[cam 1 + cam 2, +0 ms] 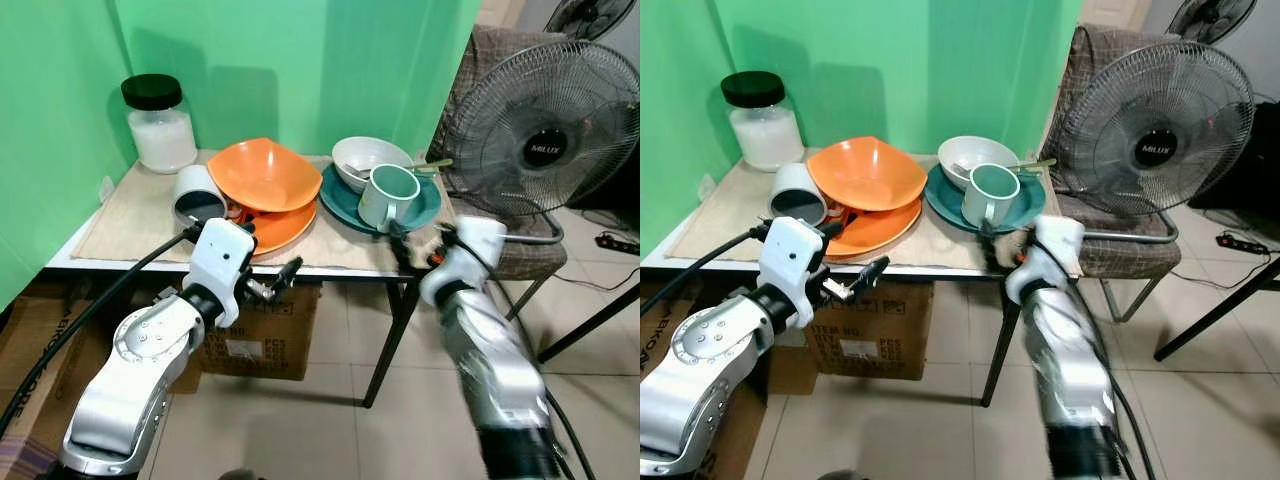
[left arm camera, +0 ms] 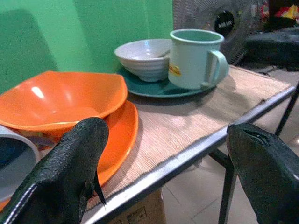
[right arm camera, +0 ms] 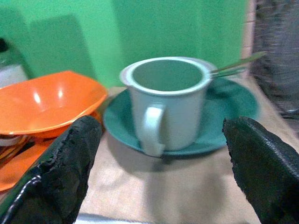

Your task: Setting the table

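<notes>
On the small table point(image 1: 120, 262), a pale green mug point(image 1: 388, 195) stands on a teal plate point(image 1: 428, 212), with a white bowl point(image 1: 366, 156) holding a spoon behind it. An orange bowl point(image 1: 263, 175) rests on an orange plate point(image 1: 282, 230), and a white cup point(image 1: 198, 194) lies on its side beside them. My right gripper point(image 1: 415, 245) is open at the table's front edge and points at the mug point(image 3: 164, 105), a short way off. My left gripper point(image 1: 282, 277) is open a little out from and higher than the front edge, in front of the orange plate point(image 2: 119, 135).
A glass jar point(image 1: 160, 124) with a black lid stands at the back left corner against the green wall. A standing fan point(image 1: 542, 140) and a chair point(image 1: 525, 255) are close on the right. A cardboard box point(image 1: 262, 340) sits under the table on the tiled floor.
</notes>
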### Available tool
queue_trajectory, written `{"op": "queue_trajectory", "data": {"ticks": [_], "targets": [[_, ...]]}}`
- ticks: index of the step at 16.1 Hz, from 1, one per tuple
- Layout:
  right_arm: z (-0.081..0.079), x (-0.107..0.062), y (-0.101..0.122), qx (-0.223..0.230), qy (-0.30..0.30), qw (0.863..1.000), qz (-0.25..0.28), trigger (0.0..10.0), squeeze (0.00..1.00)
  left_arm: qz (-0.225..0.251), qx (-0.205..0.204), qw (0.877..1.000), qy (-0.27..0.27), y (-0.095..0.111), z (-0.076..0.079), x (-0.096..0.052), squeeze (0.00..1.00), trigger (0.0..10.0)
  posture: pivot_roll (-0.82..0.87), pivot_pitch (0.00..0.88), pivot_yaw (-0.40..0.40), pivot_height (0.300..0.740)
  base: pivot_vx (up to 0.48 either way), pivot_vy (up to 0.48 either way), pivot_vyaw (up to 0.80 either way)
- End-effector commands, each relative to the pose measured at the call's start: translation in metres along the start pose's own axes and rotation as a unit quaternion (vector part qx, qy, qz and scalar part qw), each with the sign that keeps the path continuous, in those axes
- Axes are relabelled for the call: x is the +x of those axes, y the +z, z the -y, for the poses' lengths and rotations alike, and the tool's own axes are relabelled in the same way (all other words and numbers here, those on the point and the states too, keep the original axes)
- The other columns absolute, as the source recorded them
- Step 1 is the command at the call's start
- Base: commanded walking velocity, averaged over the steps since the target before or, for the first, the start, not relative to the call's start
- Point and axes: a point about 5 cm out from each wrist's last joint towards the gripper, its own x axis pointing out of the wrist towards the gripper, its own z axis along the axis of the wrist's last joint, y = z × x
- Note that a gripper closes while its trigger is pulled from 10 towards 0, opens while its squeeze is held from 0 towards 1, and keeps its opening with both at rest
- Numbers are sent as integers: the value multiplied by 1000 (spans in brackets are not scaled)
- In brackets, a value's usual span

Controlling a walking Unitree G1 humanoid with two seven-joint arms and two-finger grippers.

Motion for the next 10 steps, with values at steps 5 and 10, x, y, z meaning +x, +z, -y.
{"op": "queue_trajectory", "data": {"ticks": [5,10], "targets": [[1,24,-7,-17,-25,999,-25,10000,0,-5,2,999,-34,2,8,-3,1000,10000,152,0,-59,740,0,0,0],[-7,44,-20,31,-65,996,-57,0,0,-15,9,999,-30,0,8,-11,1000,10000,182,0,-70,740,0,0,0]]}}
